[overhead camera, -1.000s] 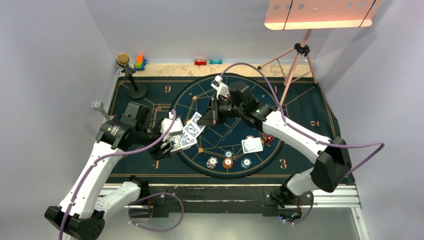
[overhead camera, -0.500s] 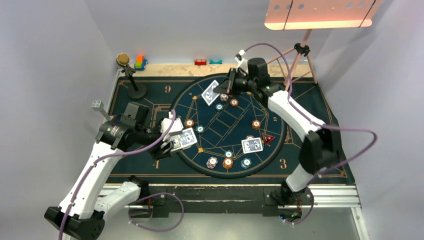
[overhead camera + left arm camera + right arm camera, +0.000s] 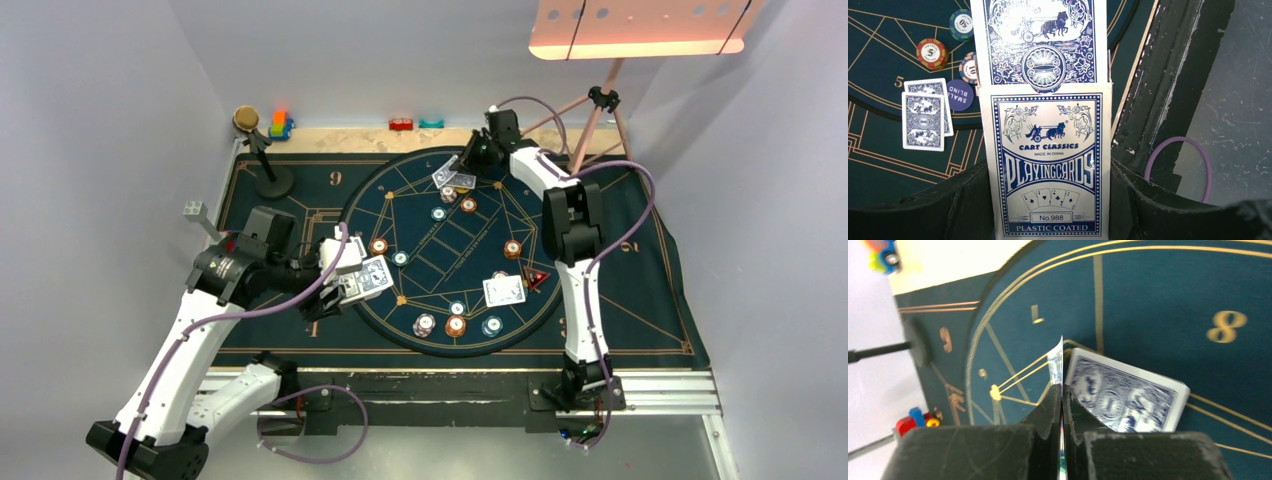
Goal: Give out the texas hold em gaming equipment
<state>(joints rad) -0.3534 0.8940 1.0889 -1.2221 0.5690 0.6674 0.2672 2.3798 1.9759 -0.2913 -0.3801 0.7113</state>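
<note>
Left gripper [image 3: 1048,212] clamps card box [image 3: 1048,150]; right gripper [image 3: 1062,392] pinches card [image 3: 1056,360] by its edge above dealt card [image 3: 1128,400], so the thin hold may slip and it lands askew.

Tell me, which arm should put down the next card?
Right. The right gripper pinches a card beside the far face-down card; the left gripper just holds the card box.

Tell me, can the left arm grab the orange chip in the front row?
Probably not: its claw is shut on the card box, so nothing is free to pinch the orange chip, though it lies close by.
</note>
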